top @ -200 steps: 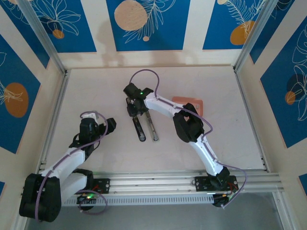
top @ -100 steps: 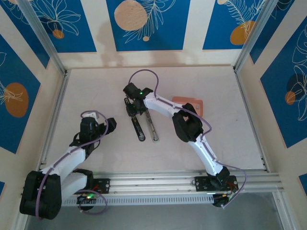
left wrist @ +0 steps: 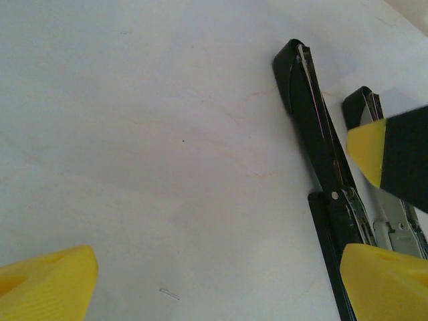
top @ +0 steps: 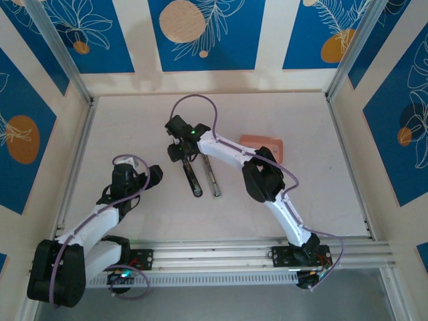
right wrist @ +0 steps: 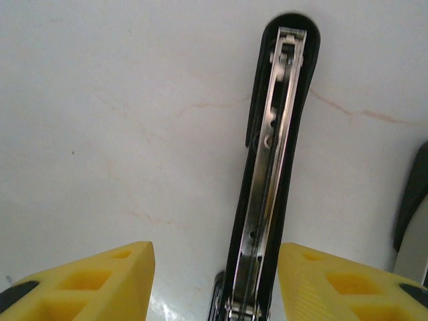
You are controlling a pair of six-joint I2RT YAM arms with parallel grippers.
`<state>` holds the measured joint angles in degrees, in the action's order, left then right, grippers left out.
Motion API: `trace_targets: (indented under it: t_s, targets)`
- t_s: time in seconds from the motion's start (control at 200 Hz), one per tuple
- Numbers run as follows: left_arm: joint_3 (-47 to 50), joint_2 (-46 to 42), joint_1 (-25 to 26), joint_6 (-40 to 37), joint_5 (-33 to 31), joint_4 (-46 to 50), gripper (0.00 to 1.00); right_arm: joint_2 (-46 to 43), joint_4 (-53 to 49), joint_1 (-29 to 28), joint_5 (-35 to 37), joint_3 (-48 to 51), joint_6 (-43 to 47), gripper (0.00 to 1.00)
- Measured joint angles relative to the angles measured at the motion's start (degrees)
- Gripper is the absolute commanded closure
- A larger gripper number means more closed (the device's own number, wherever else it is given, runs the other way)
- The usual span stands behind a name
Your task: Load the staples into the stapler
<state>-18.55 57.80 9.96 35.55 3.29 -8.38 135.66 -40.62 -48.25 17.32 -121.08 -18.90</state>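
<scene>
The black stapler [top: 194,179] lies opened flat near the middle of the table [top: 134,127], a grey one beside it, both running near to far. The right gripper [top: 179,155] hangs over the black one's far end, jaws about half spread, straddling the arm whose metal rail [right wrist: 271,167] faces up, not clamped on it. The left gripper [top: 152,174] sits just left of the staplers, jaws wide above bare tabletop. A salmon-pink tray [top: 264,143] lies further right

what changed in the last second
The right claw shifted a little to the left above the open black stapler. Its fingers sit either side of the rail arm without gripping it. Nothing was taken hold of or let go. The staplers and the open left claw stayed put.
</scene>
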Motion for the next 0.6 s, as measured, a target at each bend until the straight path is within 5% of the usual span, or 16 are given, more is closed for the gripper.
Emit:
trace_targets:
  t_s: [0.6]
  targets:
    - [-2.4, 4.8, 0.0, 0.1, 1.5, 0.2, 0.08, 8.0, -2.3, 1.5, 0.6, -4.4, 0.3, 0.56]
